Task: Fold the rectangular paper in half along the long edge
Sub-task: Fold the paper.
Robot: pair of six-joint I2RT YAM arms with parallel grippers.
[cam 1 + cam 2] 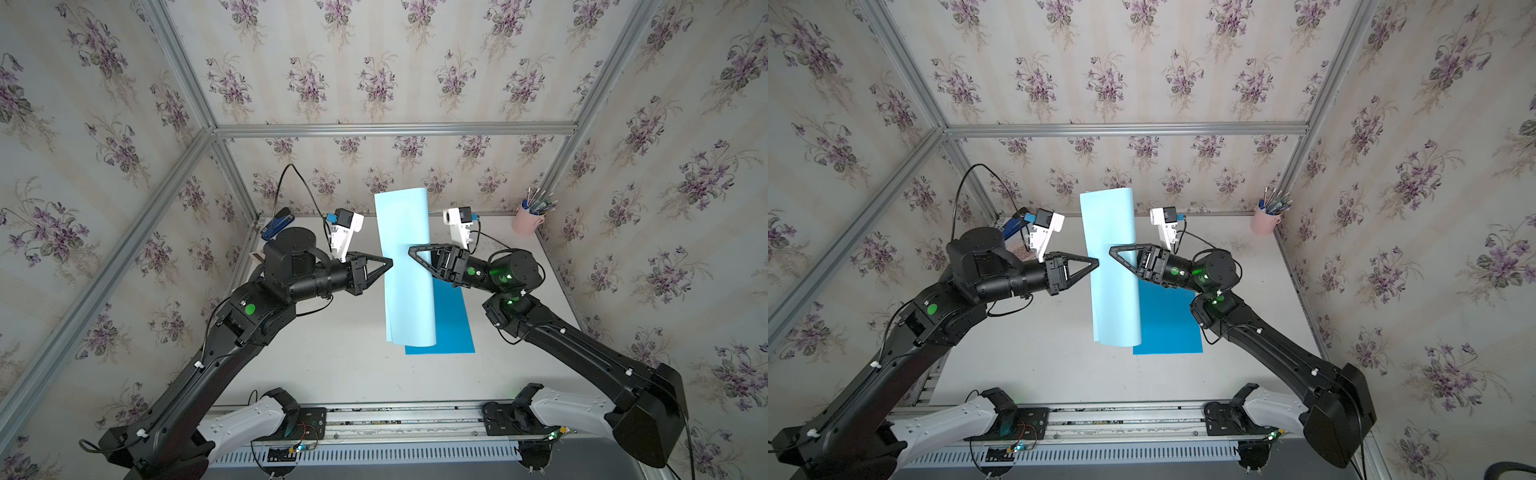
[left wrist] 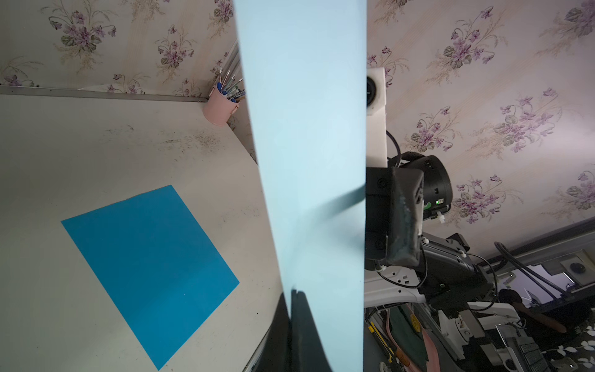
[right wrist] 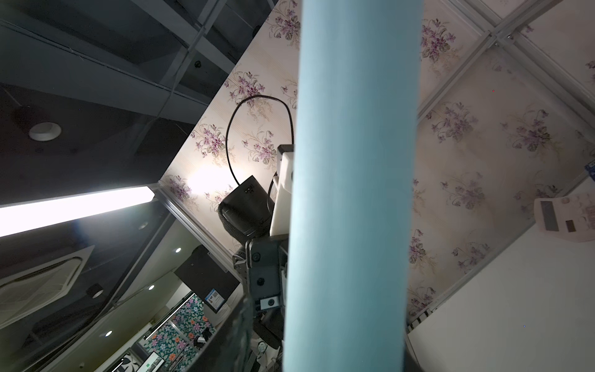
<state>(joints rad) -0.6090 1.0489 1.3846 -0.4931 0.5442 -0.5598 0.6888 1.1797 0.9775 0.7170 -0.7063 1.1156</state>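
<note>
Between my two grippers hangs the pale blue paper, held clear of the table. It is bent over on itself: the rounded bend faces my right gripper, and the two loose long edges face my left gripper. My left jaws are pressed together on those edges, about halfway along them. In the left wrist view the paper runs straight out from between my fingertips.

My right gripper reaches over the bend from the opposite side. In both top views one of its fingers lies across the face of the paper. In the left wrist view a dark streak shows through the sheet at that gripper's height. I cannot tell whether those jaws are spread or nipping the paper.

Below my right jaws, flat on the table, lies a darker blue sheet, partly hidden behind the hanging paper.

Well beyond my right jaws, in the far corner of the table, stands a pink cup. A bunch of pens sits in it, their ends fanning out above the rim.
</note>
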